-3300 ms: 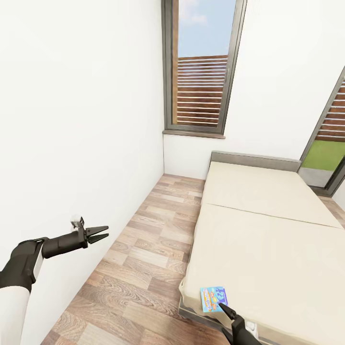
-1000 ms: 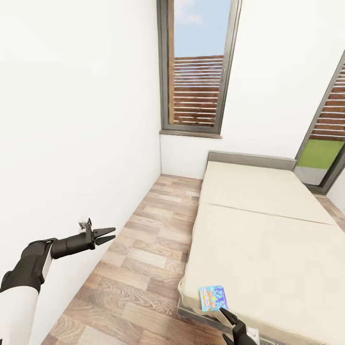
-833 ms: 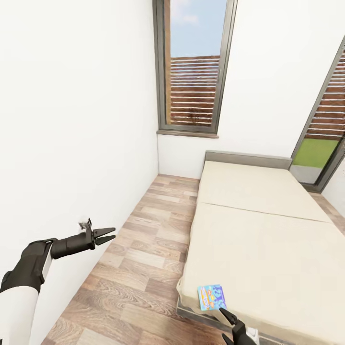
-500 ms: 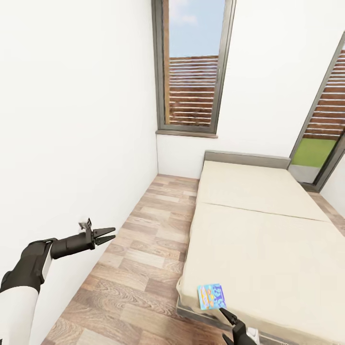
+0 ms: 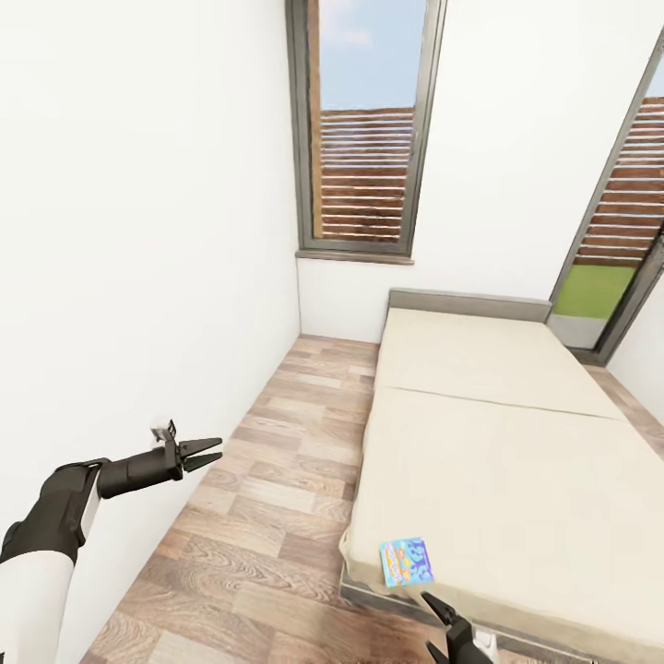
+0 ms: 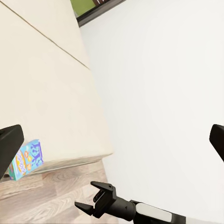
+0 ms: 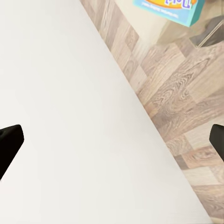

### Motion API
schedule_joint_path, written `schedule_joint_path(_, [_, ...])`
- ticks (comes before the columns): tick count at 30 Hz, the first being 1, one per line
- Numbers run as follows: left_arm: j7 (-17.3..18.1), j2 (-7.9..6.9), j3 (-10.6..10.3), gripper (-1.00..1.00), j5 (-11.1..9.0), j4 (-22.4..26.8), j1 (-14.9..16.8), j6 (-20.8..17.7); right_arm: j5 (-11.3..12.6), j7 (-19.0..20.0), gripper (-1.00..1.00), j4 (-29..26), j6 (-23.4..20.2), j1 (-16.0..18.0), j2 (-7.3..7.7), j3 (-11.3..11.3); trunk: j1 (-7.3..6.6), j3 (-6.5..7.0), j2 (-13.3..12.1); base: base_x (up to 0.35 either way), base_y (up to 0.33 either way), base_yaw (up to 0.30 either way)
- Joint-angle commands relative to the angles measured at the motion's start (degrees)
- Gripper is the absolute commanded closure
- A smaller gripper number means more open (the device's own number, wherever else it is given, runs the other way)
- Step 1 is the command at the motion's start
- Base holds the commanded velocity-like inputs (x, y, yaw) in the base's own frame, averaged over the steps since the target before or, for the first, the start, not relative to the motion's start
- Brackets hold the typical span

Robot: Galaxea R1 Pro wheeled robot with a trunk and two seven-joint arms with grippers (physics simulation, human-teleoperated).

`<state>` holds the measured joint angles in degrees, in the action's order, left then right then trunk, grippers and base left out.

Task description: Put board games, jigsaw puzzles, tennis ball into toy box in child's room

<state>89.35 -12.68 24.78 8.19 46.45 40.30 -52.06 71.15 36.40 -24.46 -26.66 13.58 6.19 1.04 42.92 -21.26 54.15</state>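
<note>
From the head view the small blue board game (image 5: 407,562) sits at the near corner of the bed (image 5: 498,443), so I'd roll closer before reaching, left gripper (image 5: 205,452) spread; the left wrist view adds the right gripper (image 6: 91,200), spread too; the right wrist view catches floor (image 7: 186,107).

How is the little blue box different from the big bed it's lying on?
The blue box is small and brightly printed; the bed is wide and plain beige. The box is one flat piece sitting at the bed's near corner; the bed has a dark grey headboard and frame and a seam across its cover. Both are flat-topped and rectangular.
</note>
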Motion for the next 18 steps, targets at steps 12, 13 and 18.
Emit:
schedule_joint_path(12, [0.6, 0.01, 0.2, -1.0, 0.6, 0.0, 0.0, -0.6, 0.5, 0.0, -1.0, 0.0, -0.3, 0.0, -0.14, 0.1, 0.0, -0.07, 0.0, -0.026, 0.059, -0.108])
schedule_joint_path(13, [0.6, 0.01, 0.2, -1.0, 0.6, 0.0, 0.0, -0.6, 0.5, 0.0, -1.0, 0.0, -0.3, 0.0, -0.16, 0.1, 0.0, -0.07, 0.0, -0.003, 0.007, -0.015])
schedule_joint_path(18, [0.5, 0.02, 0.2, -1.0, 0.6, 0.0, 0.0, -0.6, 0.5, 0.0, -1.0, 0.0, -0.2, 0.0, -0.24, 0.1, 0.0, -0.07, 0.0, -0.001, 0.051, -0.013])
